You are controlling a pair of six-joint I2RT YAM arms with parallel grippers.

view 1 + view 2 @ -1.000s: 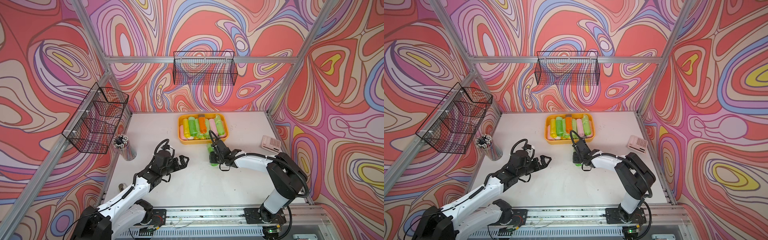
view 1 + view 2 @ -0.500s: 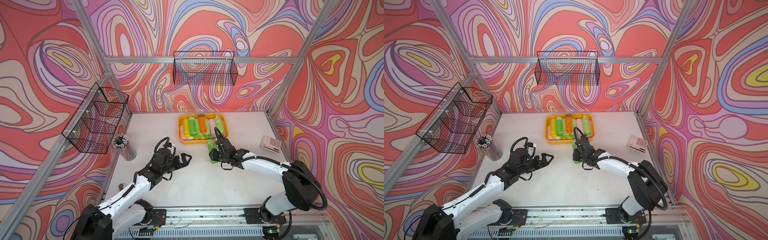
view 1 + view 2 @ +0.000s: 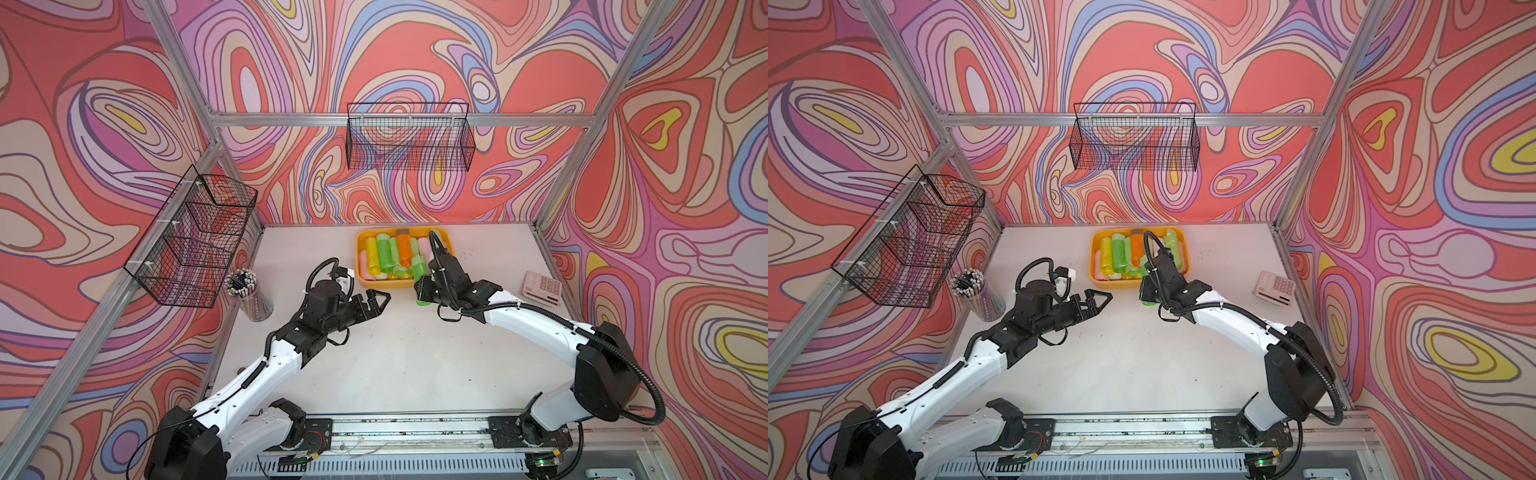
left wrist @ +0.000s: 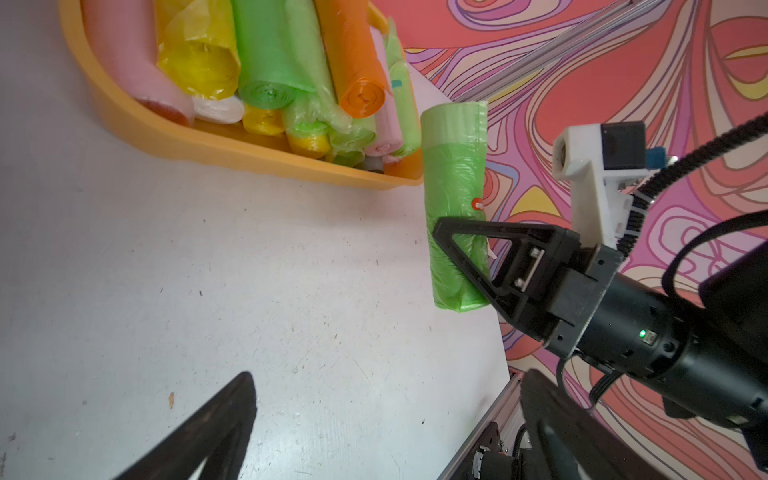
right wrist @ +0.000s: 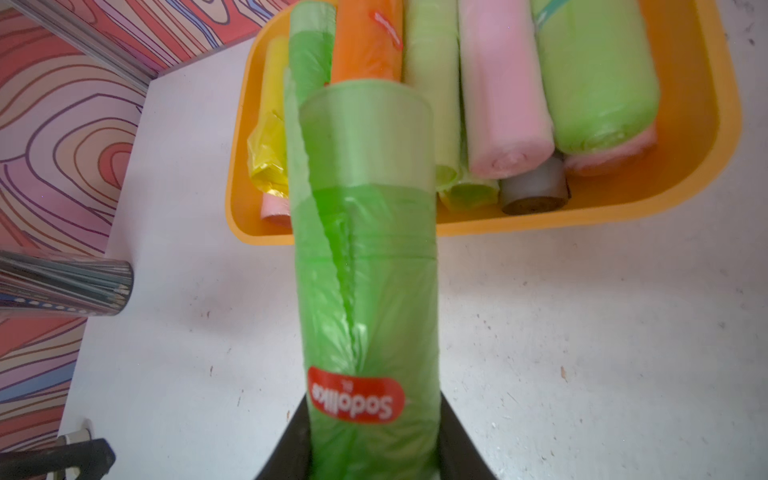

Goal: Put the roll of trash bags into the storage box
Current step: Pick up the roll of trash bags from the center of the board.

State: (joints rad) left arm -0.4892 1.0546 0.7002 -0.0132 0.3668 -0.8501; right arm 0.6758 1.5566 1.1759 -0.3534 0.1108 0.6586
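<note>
- Robot lab test cell, built as a small booth.
- Frame (image 3: 399, 119) of bare aluminium bars boxes the space in.
- Walls (image 3: 104, 124) are printed swirl panels in red, pink and purple, set between the bars.
- Left arm (image 3: 257, 374) and right arm (image 3: 536, 320), white and black, sit on a rail (image 3: 415, 428) at the table's near edge.
- Slotted cable duct (image 3: 374, 469) and a lit green LED (image 3: 540, 461) below the rail.
- Wrist camera (image 4: 598, 153) on a white mount, cabled, on the right arm.
- Table (image 3: 395, 353) is plain white, scuffed and speckled.
- Odd mix of things: box (image 3: 386, 284) of rolls (image 3: 384, 257), pencil cup (image 3: 249, 291), calculator (image 3: 542, 288).
- Side basket (image 3: 191, 241) and back basket (image 3: 409, 137), black wire, hang off the frame.
</note>
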